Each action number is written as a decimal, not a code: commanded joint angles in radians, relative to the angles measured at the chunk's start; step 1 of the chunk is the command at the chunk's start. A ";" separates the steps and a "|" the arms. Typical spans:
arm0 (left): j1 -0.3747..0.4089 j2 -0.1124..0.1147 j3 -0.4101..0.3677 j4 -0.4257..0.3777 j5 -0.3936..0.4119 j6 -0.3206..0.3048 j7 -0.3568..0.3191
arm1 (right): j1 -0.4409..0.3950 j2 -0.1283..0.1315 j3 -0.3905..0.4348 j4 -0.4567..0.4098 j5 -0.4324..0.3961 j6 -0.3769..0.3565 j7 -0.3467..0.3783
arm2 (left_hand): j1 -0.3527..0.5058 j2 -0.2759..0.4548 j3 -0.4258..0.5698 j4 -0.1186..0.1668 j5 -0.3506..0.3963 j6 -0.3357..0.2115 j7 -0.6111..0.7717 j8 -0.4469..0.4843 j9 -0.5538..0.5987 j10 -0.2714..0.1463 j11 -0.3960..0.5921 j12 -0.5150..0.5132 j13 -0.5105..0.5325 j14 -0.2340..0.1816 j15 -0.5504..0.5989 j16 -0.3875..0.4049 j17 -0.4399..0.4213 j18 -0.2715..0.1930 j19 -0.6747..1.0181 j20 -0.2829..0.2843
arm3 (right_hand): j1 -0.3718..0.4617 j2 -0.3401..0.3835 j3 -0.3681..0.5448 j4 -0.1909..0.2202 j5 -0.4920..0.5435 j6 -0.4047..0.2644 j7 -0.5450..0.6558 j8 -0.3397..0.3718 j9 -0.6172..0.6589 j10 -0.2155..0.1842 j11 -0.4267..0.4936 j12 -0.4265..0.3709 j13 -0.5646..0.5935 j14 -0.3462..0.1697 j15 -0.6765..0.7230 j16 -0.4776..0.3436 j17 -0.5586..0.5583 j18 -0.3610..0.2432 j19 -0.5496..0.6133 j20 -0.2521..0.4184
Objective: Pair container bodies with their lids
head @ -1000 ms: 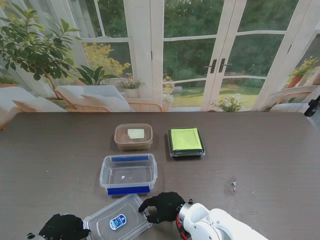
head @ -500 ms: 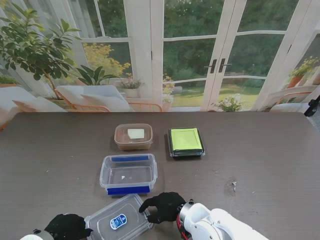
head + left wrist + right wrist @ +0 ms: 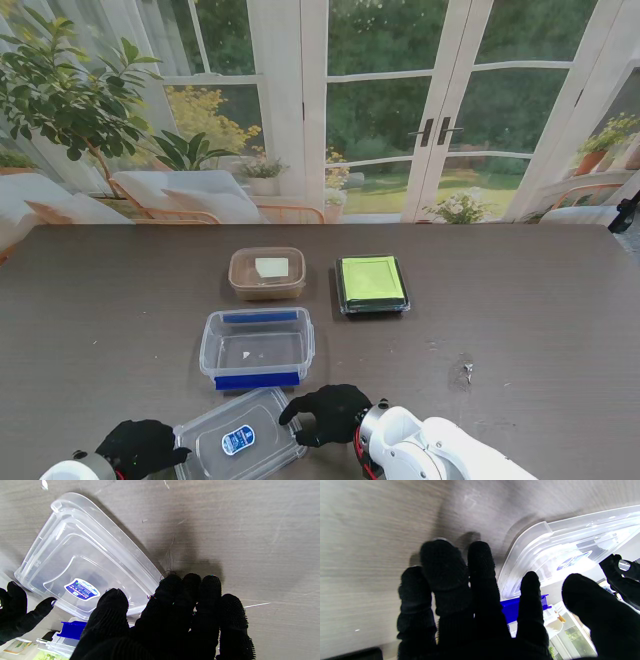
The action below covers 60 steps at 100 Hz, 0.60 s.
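Our left hand (image 3: 143,446) rests low, palm down, half open; our right hand (image 3: 328,412) rests palm down, fingers (image 3: 480,562) spread; neither grips.

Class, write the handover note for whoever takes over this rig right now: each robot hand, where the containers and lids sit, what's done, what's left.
Left robot hand: open, at the clear lid's left edge.
Right robot hand: open, fingers at the lid's right corner; no firm grip visible.
The lid lies on the table nearest me. The clear container with blue clips, uncovered, sits just beyond. Farther: brown container, green-lidded container.
Done: nothing paired by hand yet.
Left: lift the lid, seat it on the clear container.
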 commanded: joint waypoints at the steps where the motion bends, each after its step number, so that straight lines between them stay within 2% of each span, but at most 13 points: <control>1: -0.013 -0.001 0.005 0.009 -0.010 -0.011 -0.014 | -0.017 0.006 -0.005 0.014 -0.003 -0.001 0.025 | 0.029 0.055 -0.016 0.023 -0.012 -0.018 -0.039 -0.023 -0.001 0.011 0.004 0.011 -0.003 0.038 0.023 0.018 -0.017 -0.010 0.031 0.014 | -0.023 0.042 0.003 0.029 0.044 0.185 0.062 0.023 0.007 -0.002 -0.002 0.007 0.040 0.004 -0.002 -0.001 0.203 0.001 0.029 -0.009; 60: -0.059 -0.001 0.014 0.037 -0.034 -0.030 0.009 | -0.043 0.013 0.019 0.004 0.011 -0.030 0.048 | 0.028 0.053 -0.017 0.022 -0.014 -0.019 -0.038 -0.027 -0.004 0.011 0.001 0.010 -0.006 0.039 0.017 0.018 -0.021 -0.010 0.026 0.015 | -0.023 0.046 -0.006 0.028 0.045 0.188 0.061 0.022 0.004 0.000 -0.001 0.007 0.039 0.006 -0.007 -0.002 0.199 0.000 0.027 -0.009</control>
